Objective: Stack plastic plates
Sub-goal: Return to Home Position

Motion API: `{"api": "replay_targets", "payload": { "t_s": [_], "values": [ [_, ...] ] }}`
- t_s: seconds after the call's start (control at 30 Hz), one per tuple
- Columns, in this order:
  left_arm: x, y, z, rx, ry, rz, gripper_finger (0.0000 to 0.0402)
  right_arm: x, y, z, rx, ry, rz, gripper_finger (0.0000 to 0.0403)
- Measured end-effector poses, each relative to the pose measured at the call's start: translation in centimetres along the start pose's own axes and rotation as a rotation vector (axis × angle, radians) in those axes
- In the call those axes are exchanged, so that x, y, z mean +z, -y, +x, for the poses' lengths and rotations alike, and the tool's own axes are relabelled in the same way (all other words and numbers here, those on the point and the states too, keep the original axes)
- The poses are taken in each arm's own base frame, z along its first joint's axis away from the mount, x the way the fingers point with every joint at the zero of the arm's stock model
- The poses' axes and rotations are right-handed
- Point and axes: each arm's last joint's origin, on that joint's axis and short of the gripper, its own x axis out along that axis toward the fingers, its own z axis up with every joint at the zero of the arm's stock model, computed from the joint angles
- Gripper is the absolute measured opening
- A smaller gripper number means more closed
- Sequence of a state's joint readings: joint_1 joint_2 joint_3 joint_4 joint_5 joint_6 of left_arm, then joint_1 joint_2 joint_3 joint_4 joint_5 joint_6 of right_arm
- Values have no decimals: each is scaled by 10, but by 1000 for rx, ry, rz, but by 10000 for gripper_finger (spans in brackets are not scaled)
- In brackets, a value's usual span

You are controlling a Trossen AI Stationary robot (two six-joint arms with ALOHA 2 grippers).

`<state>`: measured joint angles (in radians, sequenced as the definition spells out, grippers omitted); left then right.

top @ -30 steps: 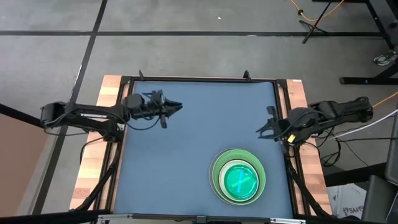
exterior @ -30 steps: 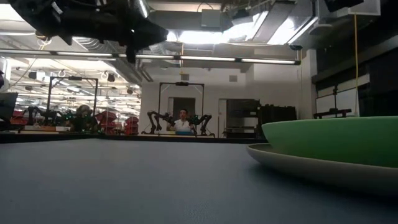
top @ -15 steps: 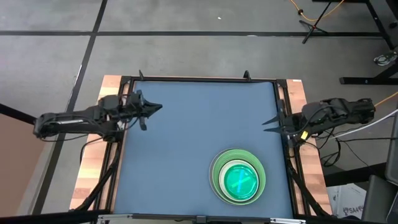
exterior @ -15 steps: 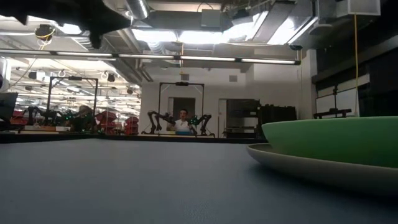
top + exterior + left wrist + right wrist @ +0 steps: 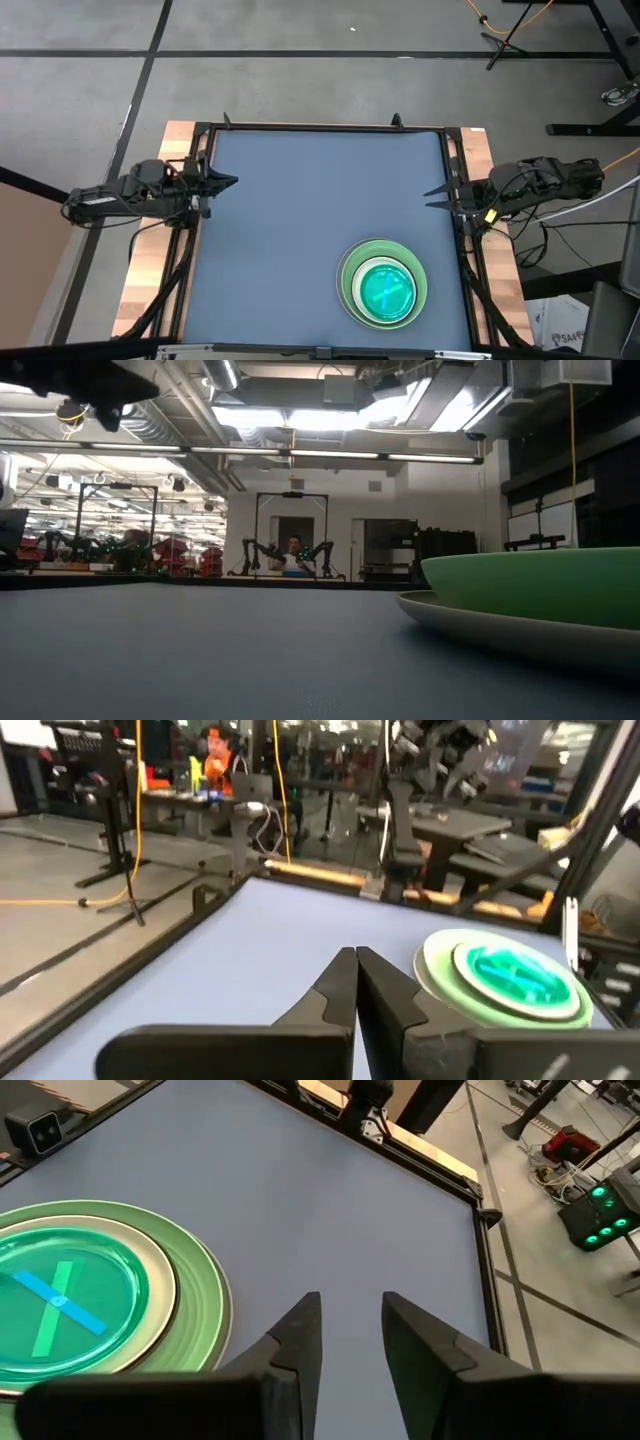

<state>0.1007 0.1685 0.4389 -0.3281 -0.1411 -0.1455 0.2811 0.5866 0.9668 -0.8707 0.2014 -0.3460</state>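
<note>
The plastic plates [image 5: 384, 287] stand in one stack on the blue table at the near right. A greyish-white plate is at the outside, beneath a large light green one; a smaller whitish one lies inside the light green one, and a translucent green one with a blue streak [image 5: 60, 1295] lies on top. The low view shows the stack's rim [image 5: 530, 600] resting on the table. My left gripper [image 5: 232, 182] is at the table's left edge, shut and holding nothing [image 5: 356, 958]. My right gripper [image 5: 432, 197] is at the right edge, open and holding nothing [image 5: 350, 1305]. Both are far from the stack.
A black frame [image 5: 320, 128] runs around the blue table, with wooden strips [image 5: 150, 260] outside it. The room beyond shows other robot stands and a person seated far behind [image 5: 293, 555]. The blue surface to the left of and behind the stack is bare.
My left gripper has drawn back from over the table toward its left edge. My right gripper has pulled back a little toward the right edge. The stack has stayed still.
</note>
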Motion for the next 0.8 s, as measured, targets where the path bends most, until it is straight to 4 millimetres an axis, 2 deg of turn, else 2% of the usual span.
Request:
{"api": "replay_targets", "payload": {
  "t_s": [0.17, 0.6, 0.8],
  "values": [
    [-7, -2, -10, -3, -42, 7, 0, -1, 1, -3, -14, 8, 2, 99],
    [-6, -2, -18, -22, -1, 131, 0, -2, 1, -6, -21, 10, 3, 99],
    [-8, -3, -26, -50, 15, 114, 0, -12, -4, 1, -18, 5, 1, 99]
  ]
}}
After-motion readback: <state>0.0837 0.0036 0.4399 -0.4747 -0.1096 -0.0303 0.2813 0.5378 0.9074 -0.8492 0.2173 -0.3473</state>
